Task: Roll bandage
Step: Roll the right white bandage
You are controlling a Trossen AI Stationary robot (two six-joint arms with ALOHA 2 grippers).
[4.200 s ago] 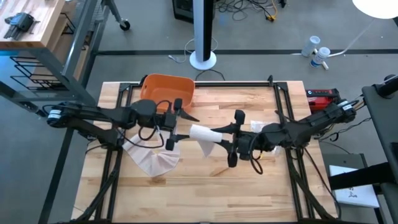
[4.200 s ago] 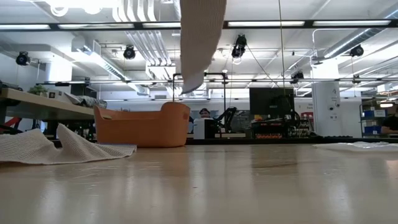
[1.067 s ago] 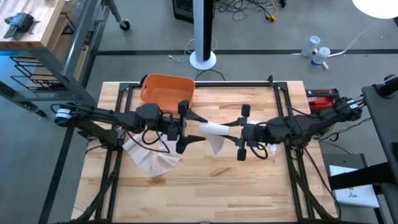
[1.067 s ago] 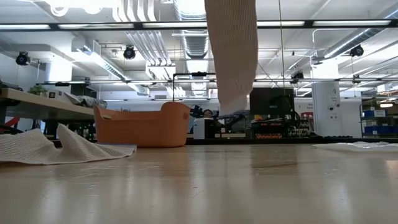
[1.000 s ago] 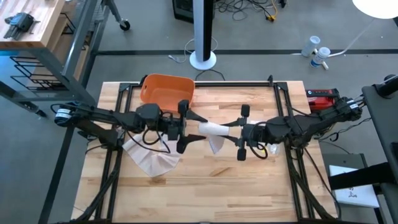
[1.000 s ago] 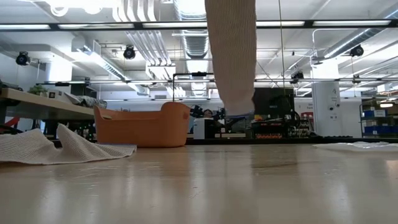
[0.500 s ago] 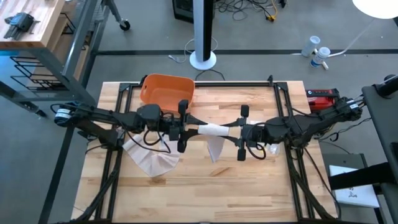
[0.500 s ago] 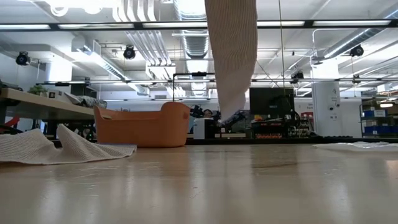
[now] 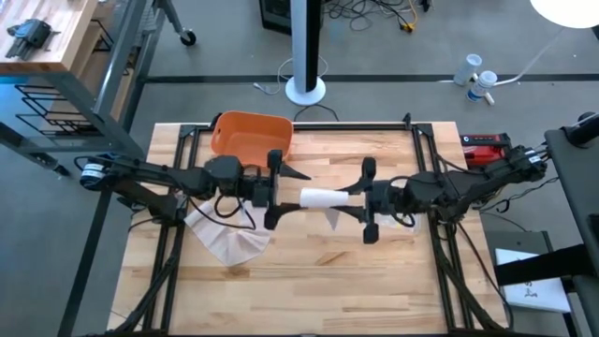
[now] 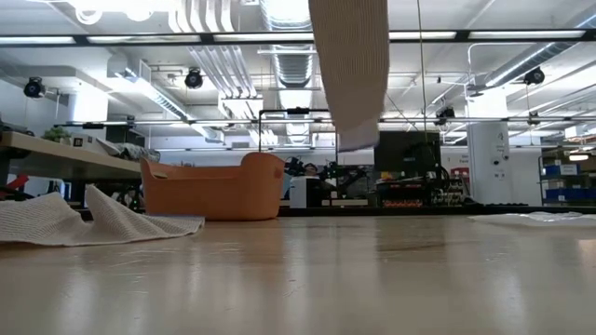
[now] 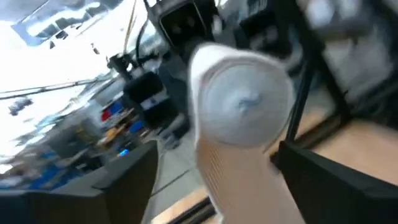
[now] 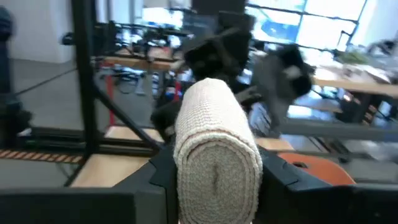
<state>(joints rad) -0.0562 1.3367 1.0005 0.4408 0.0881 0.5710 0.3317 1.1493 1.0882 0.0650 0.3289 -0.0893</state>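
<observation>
Wooden planks make up the desk point(image 9: 309, 271), which stands on a grey floor. Both arms meet above its middle, the right one holding the rolled bandage point(image 9: 319, 197) in the air between them. The right claw point(image 9: 366, 200) is clenched on one end of the roll, its dark fingers point(image 12: 281, 177) pressed to either side of the ribbed fabric. The left claw point(image 9: 274, 190) faces the other end; its fingers point(image 11: 323, 180) are open and do not grip it. A loose tail point(image 10: 351, 65) of bandage hangs from the roll, clear of the desk. An orange tub point(image 9: 252, 137) stands near the far edge, and a crumpled cloth point(image 9: 229, 241) lies toward the left edge.
</observation>
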